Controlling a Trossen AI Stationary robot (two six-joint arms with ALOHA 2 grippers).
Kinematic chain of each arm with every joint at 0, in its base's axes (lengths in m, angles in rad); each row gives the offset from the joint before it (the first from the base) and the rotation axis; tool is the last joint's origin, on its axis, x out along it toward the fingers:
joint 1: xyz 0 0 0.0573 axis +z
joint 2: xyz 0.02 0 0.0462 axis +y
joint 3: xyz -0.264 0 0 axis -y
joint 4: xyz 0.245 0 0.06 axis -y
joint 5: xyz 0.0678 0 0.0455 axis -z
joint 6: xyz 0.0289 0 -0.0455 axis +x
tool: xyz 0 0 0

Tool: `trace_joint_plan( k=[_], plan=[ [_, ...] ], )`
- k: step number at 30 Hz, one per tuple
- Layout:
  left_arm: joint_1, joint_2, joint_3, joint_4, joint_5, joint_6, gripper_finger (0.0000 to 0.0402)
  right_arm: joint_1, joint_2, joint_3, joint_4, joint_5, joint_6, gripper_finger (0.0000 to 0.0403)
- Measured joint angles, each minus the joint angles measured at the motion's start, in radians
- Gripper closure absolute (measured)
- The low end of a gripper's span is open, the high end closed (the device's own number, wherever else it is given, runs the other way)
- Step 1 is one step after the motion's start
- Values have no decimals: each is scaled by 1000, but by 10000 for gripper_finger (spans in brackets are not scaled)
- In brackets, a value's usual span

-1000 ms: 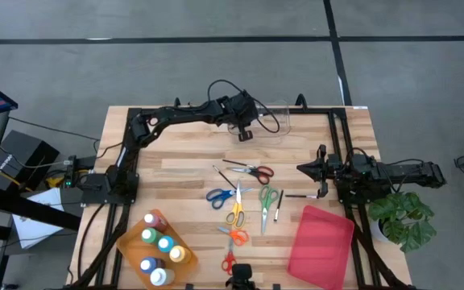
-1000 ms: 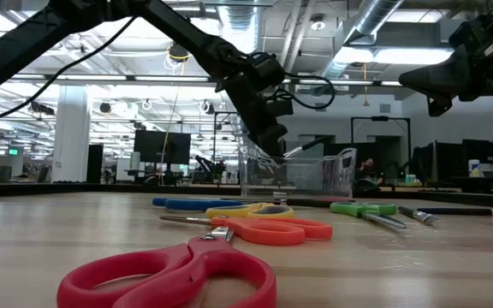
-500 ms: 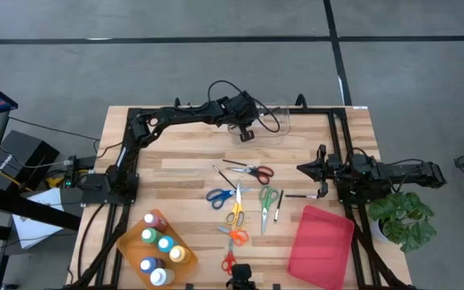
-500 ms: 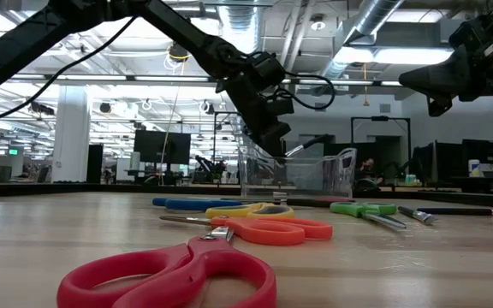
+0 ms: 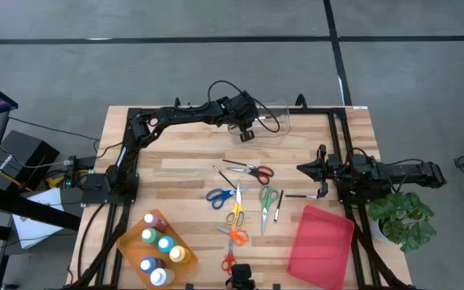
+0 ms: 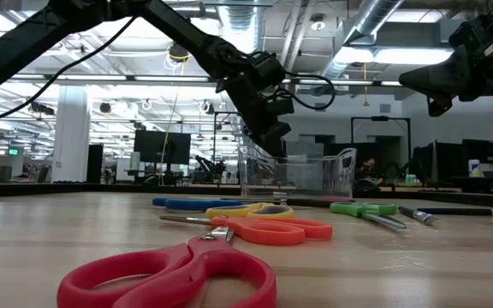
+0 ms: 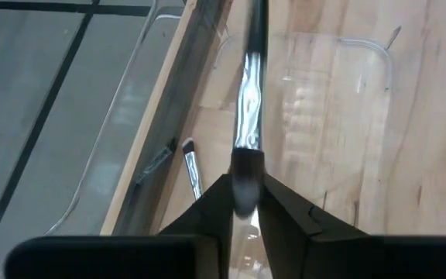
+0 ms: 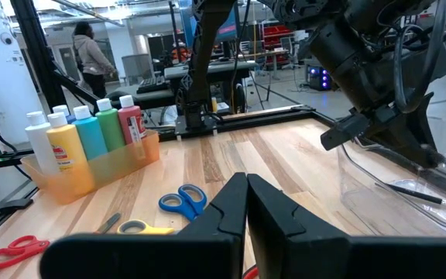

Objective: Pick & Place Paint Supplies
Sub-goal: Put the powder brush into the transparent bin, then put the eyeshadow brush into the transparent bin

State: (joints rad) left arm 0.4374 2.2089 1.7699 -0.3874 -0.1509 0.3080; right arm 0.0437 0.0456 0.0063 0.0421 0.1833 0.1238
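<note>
Nearest the table's front edge, red-handled scissors (image 6: 174,275) lie flat on the wooden table (image 5: 176,169), with orange-handled scissors (image 6: 264,228) just behind them. To the left of these, an orange tray (image 5: 131,242) holds the small paint bottles (image 5: 161,246) standing upright; a red tray (image 5: 322,242) lies at the front right.

In the middle of the table the other scissors are scattered close together: a yellow pair (image 5: 235,211), a blue pair (image 5: 218,195), a green pair (image 5: 267,197) and a dark red pair (image 5: 256,171). A thin dark brush (image 5: 278,205) lies just beside the green pair.

The right gripper (image 5: 303,168) hangs above the table's right side, near the loose brush, its fingers (image 8: 273,209) pressed together with nothing between them.

At the far edge stands a clear container (image 6: 298,174). The left gripper (image 7: 245,203) hangs over it, and a dark-handled brush (image 7: 250,85) stands between its fingertips (image 7: 281,203), pointing down into the container. The fingers sit close on either side of the handle, but they are opening and letting it go. Another brush (image 7: 193,169) lies on the container's floor.
</note>
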Motion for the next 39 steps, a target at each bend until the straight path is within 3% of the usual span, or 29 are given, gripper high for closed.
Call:
trace_joint_plan(
  k=[11,27,34,39],
  plan=[
    [-7,-41,0,-2,-2,0,322,0,0,0,0,0,0,394],
    [-260,-567,1,-84,0,-88,325,0,0,0,0,0,0,394],
    [-369,-682,2,-250,0,-254,325,0,0,0,0,0,0,394],
    [-383,-688,-118,-346,-17,-404,325,-1,0,0,0,0,0,395]
  ],
)
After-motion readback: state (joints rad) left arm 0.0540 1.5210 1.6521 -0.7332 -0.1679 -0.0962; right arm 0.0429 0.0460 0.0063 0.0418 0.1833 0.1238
